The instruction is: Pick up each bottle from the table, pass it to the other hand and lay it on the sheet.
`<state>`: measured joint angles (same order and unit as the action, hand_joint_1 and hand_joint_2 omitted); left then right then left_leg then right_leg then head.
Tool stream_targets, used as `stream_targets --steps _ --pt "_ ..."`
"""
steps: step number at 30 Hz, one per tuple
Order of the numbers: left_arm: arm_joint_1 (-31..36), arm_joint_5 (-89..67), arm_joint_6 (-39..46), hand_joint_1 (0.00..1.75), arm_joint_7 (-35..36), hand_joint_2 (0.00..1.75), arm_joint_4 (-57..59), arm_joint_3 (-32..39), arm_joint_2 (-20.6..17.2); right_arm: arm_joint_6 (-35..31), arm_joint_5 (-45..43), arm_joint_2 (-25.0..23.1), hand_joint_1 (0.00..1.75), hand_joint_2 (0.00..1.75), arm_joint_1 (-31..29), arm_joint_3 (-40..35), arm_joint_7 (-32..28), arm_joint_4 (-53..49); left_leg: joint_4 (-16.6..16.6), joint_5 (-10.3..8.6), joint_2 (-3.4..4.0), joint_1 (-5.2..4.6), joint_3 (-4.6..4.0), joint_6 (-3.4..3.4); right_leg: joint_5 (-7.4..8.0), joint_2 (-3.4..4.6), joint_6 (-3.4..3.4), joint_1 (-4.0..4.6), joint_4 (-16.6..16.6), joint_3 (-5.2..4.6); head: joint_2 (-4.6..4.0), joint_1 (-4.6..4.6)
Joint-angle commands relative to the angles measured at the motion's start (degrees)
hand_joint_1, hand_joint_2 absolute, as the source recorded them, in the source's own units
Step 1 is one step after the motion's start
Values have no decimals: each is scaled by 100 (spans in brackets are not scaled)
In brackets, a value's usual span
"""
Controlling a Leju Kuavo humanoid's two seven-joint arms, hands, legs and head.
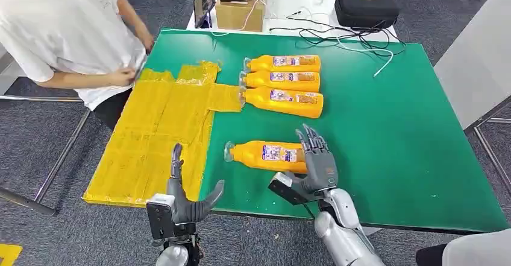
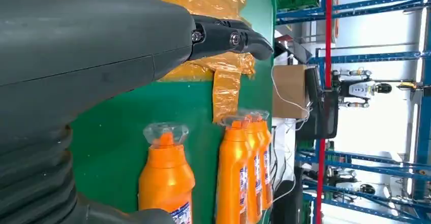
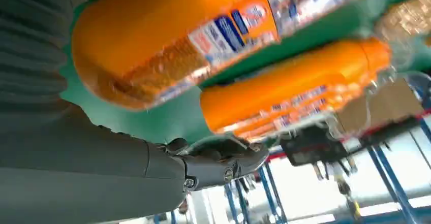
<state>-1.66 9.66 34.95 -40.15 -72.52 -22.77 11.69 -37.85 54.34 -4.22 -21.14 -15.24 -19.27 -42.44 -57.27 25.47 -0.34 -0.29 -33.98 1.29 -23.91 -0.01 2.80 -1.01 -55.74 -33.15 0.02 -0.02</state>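
Four orange bottles lie on their sides on the green table (image 1: 391, 127). Three are side by side at the back (image 1: 282, 80), caps toward the yellow sheet (image 1: 156, 133). The fourth, nearest bottle (image 1: 265, 155) lies alone near the front. My right hand (image 1: 316, 160) is at its base end, fingers spread and raised, thumb apart from the bottle (image 3: 173, 41). My left hand (image 1: 184, 196) hovers open at the table's front edge, by the sheet's near corner. The left wrist view has the near bottle (image 2: 166, 178) and the back row (image 2: 244, 168) beyond it.
A person in a white shirt (image 1: 72, 31) is at the sheet's far left corner, hands near its edge. Behind the table are a cardboard box (image 1: 240, 12), a tablet (image 1: 205, 3), a black case (image 1: 366, 5) and loose cables (image 1: 355, 40). A white surface (image 1: 476, 61) stands at the right.
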Motion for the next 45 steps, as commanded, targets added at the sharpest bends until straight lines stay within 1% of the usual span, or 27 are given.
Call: stream_targets --steps 1,2,3,4,5,7,9,13,14,15,16,17,18,23,25,29,30,32,33,34,36,38,39,41,42,43,45 --pt "86 -52 -5 0 15 175 102 -187 -240 905 615 232 0 175 -652 -996 1267 750 2 2 8 1 10 -5 0 6 -7 1 1 7 -2 2" --pt "85 -53 -5 0 15 175 101 -186 -242 910 615 228 0 175 -663 -998 1267 743 -2 8 18 5 20 -9 -2 14 -13 6 -1 16 -2 2" --pt "32 35 -18 0 93 175 27 -116 -224 1015 1362 324 0 175 -807 -1368 2167 825 0 3 10 1 10 -6 -1 8 -9 1 -1 7 -2 0" --pt "-58 312 -345 0 377 175 -141 -72 -255 1494 1507 289 0 175 -863 -1414 2530 752 0 2 12 1 5 -5 2 10 -6 2 1 3 0 2" --pt "-85 318 -358 0 392 175 -190 -54 -258 1568 1502 285 0 175 -860 -1416 2546 691 -3 7 20 5 14 -8 1 17 -11 6 1 11 -2 0" --pt "-173 320 -483 0 489 175 -318 -9 -256 2044 1707 241 0 175 -982 -1556 2923 681 -2 10 25 5 21 -10 -2 21 -14 6 -1 16 -2 2" --pt "-176 285 -519 0 517 175 -304 5 -245 2246 1584 174 0 175 -1016 -1470 2969 718 1 2 11 2 15 -5 0 6 -8 2 2 11 -2 0" --pt "-104 59 -437 0 455 175 -157 84 -187 2597 1651 99 0 175 -1241 -1624 3070 846 0 4 10 7 36 -10 -2 5 -14 7 2 32 0 0" --pt "-99 58 -437 0 455 175 -156 87 -185 2604 1653 97 10 175 -1255 -1626 3070 846 3 2 11 3 37 -8 1 7 -11 4 4 32 -2 0" --pt "-80 33 -451 0 447 175 -129 116 -158 2710 1643 101 86 175 -1346 -1689 3063 918 -1 4 14 7 37 -11 1 9 -14 8 3 34 0 2" --pt "-81 17 -462 0 445 175 -136 127 -151 2779 1637 100 145 175 -1391 -1699 3067 939 2 1 9 3 35 -7 1 5 -11 4 3 31 -2 0" --pt "-80 16 -462 0 445 175 -138 126 -150 2782 1638 103 145 175 -1402 -1698 3066 937 1 0 9 3 31 -5 2 5 -8 3 3 27 -2 0" --pt "-84 -12 -466 0 441 175 -147 135 -144 2924 1557 107 175 175 -1451 -1691 3023 976 -1 3 12 6 35 -8 1 7 -12 7 2 32 -2 2" --pt "-30 -82 -502 0 446 175 -31 228 -81 3414 1246 119 175 175 -1622 -1705 2955 1242 1 3 9 4 39 -10 -1 4 -12 5 3 37 -2 0" --pt "30 -100 -521 0 434 175 48 247 -52 3735 1037 111 175 175 -1678 -1691 2890 1450 3 -1 -3 1 36 -6 -1 -5 -7 2 4 36 0 0" --pt "111 -122 -531 0 409 175 113 313 -6 3846 753 106 175 175 -1695 -1659 2627 1592 4 -1 -7 5 42 -9 -2 -10 -11 6 7 44 -2 0" --pt "104 -92 -526 0 375 175 52 371 -1 3647 364 52 175 175 -1592 -1468 2059 1432 5 -2 -8 3 40 -7 -1 -10 -8 3 7 42 -2 0" --pt "96 -77 -530 0 357 175 -17 402 -32 3558 51 -5 175 175 -1510 -1363 1688 1329 5 -2 -8 6 42 -8 0 -9 -10 7 11 45 0 2" --pt "69 -38 -520 0 315 175 -83 426 -36 3362 -460 -39 175 175 -1323 -1088 1140 1032 6 -1 -7 10 46 -11 0 -9 -14 10 13 51 0 2" --pt "46 53 -443 0 294 175 -120 489 -24 3105 -808 -51 175 175 -1108 -1003 782 692 6 -1 -5 7 46 -9 0 -6 -10 8 11 48 -2 2" --pt "31 222 -167 0 326 175 -131 598 7 2844 -1332 2 175 175 -686 -1032 507 -43 9 2 5 11 54 -11 -1 -1 -13 12 15 54 -2 2" --pt "48 606 198 0 484 175 -70 759 81 2324 -1736 -4 175 175 -119 -943 223 -850 5 7 11 11 56 -13 -4 4 -16 12 9 49 -2 0" --pt "44 858 326 0 514 175 -36 778 78 1948 -1985 -65 175 175 166 -874 151 -1259 7 2 -2 9 48 -10 -3 -9 -12 10 10 45 -2 2" --pt "25 1218 433 0 558 175 6 702 15 1445 -2246 -152 175 175 495 -880 -102 -1639 6 6 -10 12 50 -12 -8 -13 -14 13 9 49 -2 2" --pt "20 1257 447 0 532 175 16 677 2 1418 -2260 -143 175 175 520 -923 -82 -1673 6 10 -8 14 55 -14 -11 -10 -17 15 10 52 -2 4" --pt "28 1478 297 0 675 175 66 483 -91 1052 -2678 -239 175 175 715 -782 -357 -1869 5 10 -13 12 44 -12 -11 -11 -14 13 6 45 -2 0" --pt "-5 1755 -12 0 938 175 83 233 -212 774 -2831 -179 175 175 852 -786 -523 -1982 3 12 -10 11 37 -11 -13 -8 -14 11 3 38 -2 0"
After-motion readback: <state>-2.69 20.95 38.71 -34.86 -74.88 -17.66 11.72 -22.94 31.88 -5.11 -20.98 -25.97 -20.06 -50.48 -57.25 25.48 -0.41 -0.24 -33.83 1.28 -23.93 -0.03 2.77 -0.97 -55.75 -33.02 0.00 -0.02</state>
